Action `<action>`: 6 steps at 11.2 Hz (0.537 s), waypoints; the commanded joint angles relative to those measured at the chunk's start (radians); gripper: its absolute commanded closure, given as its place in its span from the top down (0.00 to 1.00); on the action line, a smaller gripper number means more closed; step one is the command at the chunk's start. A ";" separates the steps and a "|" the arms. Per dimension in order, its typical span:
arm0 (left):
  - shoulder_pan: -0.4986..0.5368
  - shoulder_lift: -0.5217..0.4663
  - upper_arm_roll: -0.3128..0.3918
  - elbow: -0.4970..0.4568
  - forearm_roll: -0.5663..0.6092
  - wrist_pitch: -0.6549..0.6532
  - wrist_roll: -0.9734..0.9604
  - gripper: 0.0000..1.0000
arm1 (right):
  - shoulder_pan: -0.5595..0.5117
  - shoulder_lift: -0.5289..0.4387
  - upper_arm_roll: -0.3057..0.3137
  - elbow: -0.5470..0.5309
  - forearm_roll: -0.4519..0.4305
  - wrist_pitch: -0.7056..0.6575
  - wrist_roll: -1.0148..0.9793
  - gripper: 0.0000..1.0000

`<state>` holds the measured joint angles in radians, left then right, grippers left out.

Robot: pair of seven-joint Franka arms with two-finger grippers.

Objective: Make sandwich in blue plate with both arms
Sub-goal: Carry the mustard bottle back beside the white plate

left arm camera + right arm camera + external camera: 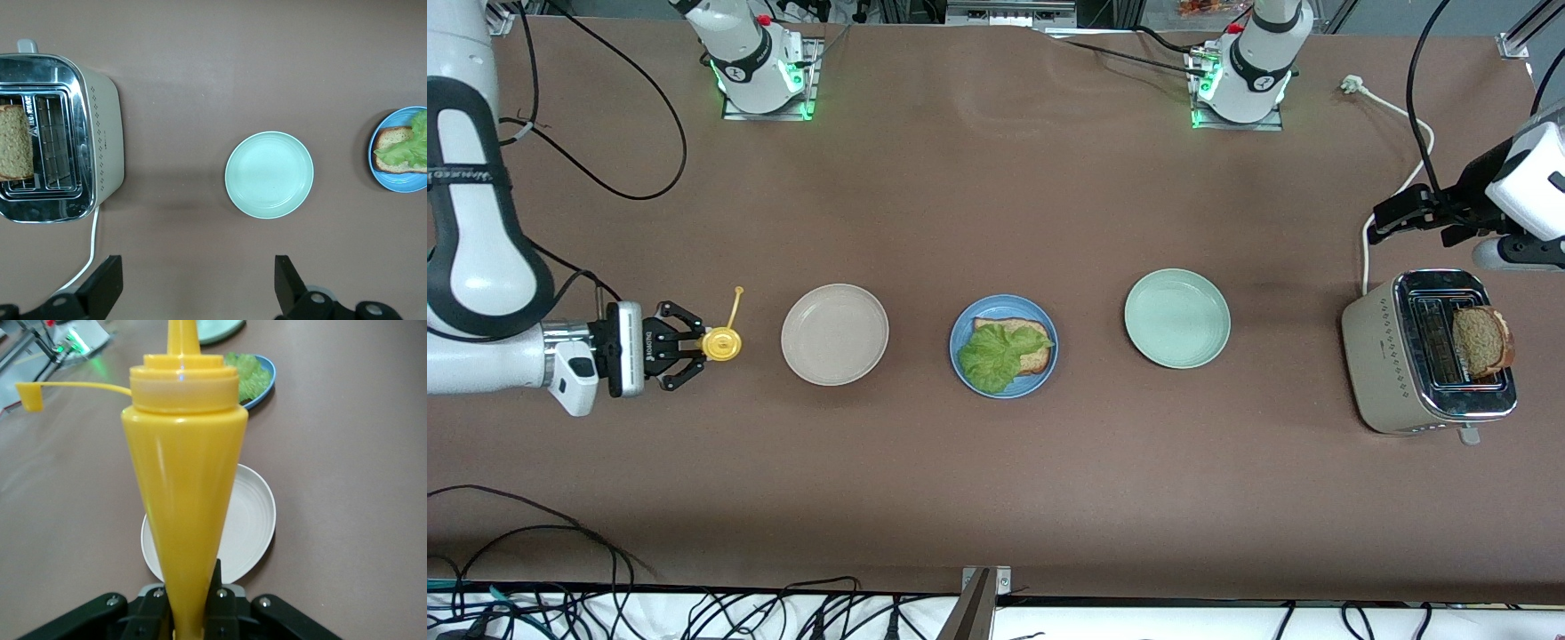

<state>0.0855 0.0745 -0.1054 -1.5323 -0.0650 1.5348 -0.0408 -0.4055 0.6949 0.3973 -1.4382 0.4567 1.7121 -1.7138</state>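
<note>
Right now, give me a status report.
Right gripper shut on bottle. Left gripper open near toaster. Bread, lettuce on blue plate. Second slice in toaster.

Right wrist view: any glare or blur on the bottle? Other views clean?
Right wrist view: the yellow squeeze bottle fills the centre with a pale vertical glare streak, and the blue plate past it looks softer. Front view: even light, with green glow at both arm bases. Left wrist view: sharp, with a soft shadow beside the toaster and the pale green plate.

Yellow squeeze bottle (720,343) sits clamped in the right gripper (694,347), with the beige plate (834,334) just past it. Pale green plate (1176,317) and the toaster (1427,351) sit below the left gripper (197,283).
</note>
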 commanded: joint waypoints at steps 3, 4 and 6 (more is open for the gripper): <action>-0.001 0.004 0.001 0.021 -0.010 -0.001 0.009 1.00 | -0.203 0.184 0.175 0.039 0.033 -0.062 -0.209 0.00; -0.003 0.004 0.000 0.021 0.000 0.002 0.009 1.00 | -0.229 0.214 0.201 0.039 0.031 -0.054 -0.246 0.00; -0.007 0.004 -0.002 0.021 0.017 0.008 0.016 1.00 | -0.243 0.271 0.209 0.038 0.031 -0.037 -0.317 0.00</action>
<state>0.0854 0.0744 -0.1061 -1.5301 -0.0640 1.5413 -0.0408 -0.6121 0.8801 0.5612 -1.4341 0.4684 1.6776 -1.9526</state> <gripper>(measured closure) 0.000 0.828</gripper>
